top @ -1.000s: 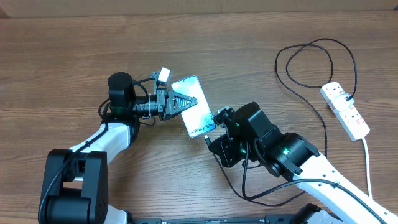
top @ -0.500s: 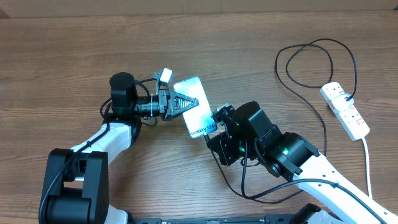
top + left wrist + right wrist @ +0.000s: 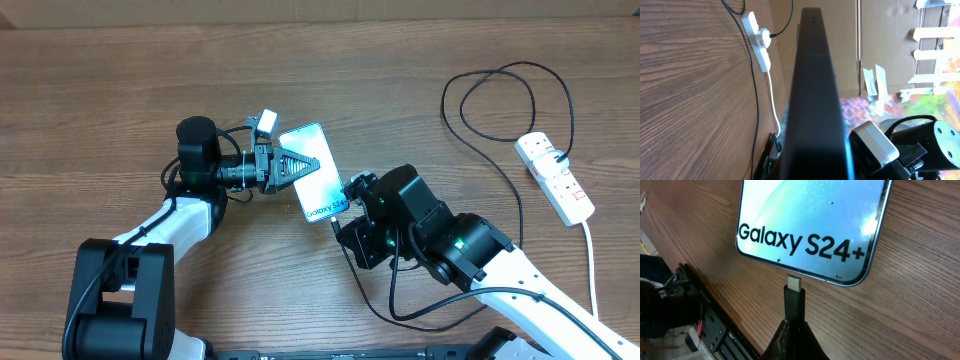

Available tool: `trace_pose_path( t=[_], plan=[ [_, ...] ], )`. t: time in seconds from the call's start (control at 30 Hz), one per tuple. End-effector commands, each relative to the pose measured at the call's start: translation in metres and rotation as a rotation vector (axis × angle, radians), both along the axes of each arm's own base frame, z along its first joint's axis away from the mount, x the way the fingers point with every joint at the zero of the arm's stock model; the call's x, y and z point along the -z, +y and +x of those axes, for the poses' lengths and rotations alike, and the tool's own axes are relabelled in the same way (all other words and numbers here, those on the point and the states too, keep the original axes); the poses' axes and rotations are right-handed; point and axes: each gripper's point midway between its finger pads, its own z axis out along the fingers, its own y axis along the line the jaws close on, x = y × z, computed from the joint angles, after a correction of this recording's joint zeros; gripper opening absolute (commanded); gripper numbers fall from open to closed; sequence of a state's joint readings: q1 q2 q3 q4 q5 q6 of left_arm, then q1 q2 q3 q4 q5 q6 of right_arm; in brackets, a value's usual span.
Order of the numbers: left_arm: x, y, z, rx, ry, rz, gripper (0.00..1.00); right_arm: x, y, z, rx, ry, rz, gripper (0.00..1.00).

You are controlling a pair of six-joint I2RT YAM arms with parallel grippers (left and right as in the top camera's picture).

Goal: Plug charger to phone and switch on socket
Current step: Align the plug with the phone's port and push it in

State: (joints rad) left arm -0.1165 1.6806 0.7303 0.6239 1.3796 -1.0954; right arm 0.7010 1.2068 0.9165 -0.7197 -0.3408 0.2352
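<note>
The phone (image 3: 312, 172) hangs above the table (image 3: 120, 80) at mid-scene, tilted, screen up, clamped across its upper part by the left gripper (image 3: 300, 165), whose fingers are closed tight on it. In the left wrist view it shows only as a dark slab seen edge-on. Just below its bottom edge sits the metal plug tip (image 3: 794, 286) of the charger (image 3: 500, 80), pinched in the closed right gripper (image 3: 352, 192) and pointing straight at the edge, slightly left of the middle under the printed name (the port itself is not visible, so I cannot tell whether the tip is lined up with it or already touching).

Over the last second the phone has slid a little toward the right gripper and then stopped; in the last half second almost nothing has moved. I judge this a fine alignment pause: the plug is not yet in, and the next move calls for a short, straight push along the phone's long axis.

Well off to the right lies the socket (image 3: 556, 178), with the charger's cable looping up and back to it. Its red switches are untouched, and that step is yet to come.
</note>
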Motion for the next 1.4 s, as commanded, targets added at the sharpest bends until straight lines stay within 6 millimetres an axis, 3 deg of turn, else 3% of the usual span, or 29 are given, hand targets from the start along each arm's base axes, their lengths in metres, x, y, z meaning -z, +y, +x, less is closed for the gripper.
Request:
trace_pose_path(
  t=[0.0, 1.37],
  plan=[
    [-0.0101, -0.0037, -0.0014, 0.039, -0.060, -0.012, 0.04, -0.0184, 0.0057, 0.0034, -0.007, -0.038, 0.036, 0.04],
    [-0.0090, -0.0036, 0.0023, 0.017, -0.048, -0.006, 0.04, -0.0140, 0.0080, 0.0023, -0.021, -0.021, 0.033, 0.04]
  ],
)
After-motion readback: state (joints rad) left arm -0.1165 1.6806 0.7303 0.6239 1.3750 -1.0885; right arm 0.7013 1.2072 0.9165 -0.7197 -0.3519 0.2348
